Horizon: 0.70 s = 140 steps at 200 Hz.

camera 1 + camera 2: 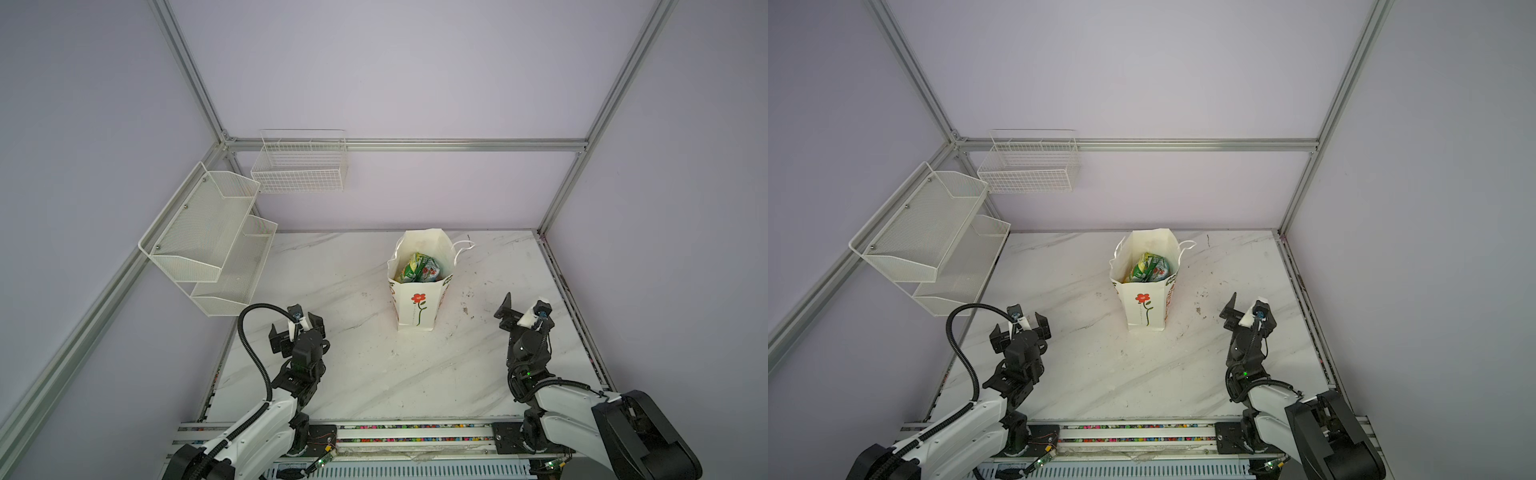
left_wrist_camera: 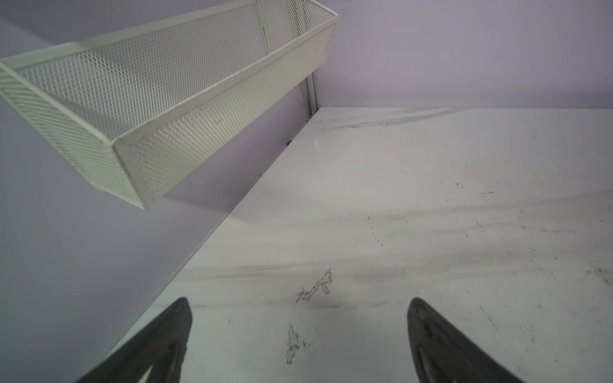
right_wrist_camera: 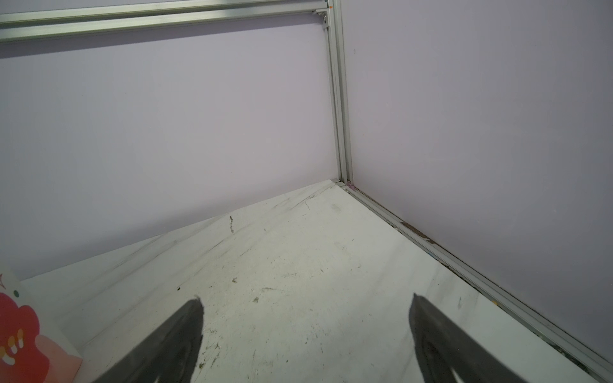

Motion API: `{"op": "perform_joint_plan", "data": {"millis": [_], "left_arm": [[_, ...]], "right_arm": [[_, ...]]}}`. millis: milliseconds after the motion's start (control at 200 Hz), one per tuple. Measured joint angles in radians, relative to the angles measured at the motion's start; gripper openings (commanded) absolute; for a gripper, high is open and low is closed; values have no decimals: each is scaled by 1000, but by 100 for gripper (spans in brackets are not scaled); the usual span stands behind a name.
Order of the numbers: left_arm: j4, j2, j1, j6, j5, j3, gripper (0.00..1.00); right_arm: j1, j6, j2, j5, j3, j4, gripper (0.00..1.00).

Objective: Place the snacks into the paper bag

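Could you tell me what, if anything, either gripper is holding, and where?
Nothing is held: the left gripper and the right gripper are open and empty.

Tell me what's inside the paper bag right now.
Inside the paper bag, both top views show crumpled glossy snack packets, green-yellow with some teal and red. Whatever lies beneath that top layer is covered, as is the bag's bottom, so a count isn't possible.

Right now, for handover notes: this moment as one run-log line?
snacks: in paper bag | left tool: open, empty | right tool: open, empty
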Motion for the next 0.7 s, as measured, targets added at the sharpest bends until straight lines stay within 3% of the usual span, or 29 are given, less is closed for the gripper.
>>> {"op": "perform_joint_plan", "data": {"millis": [700], "left_arm": [[54,99,59,-2,55,1,100]], "right_arm": [[-45,11,107,-26,26,86,98]]}}
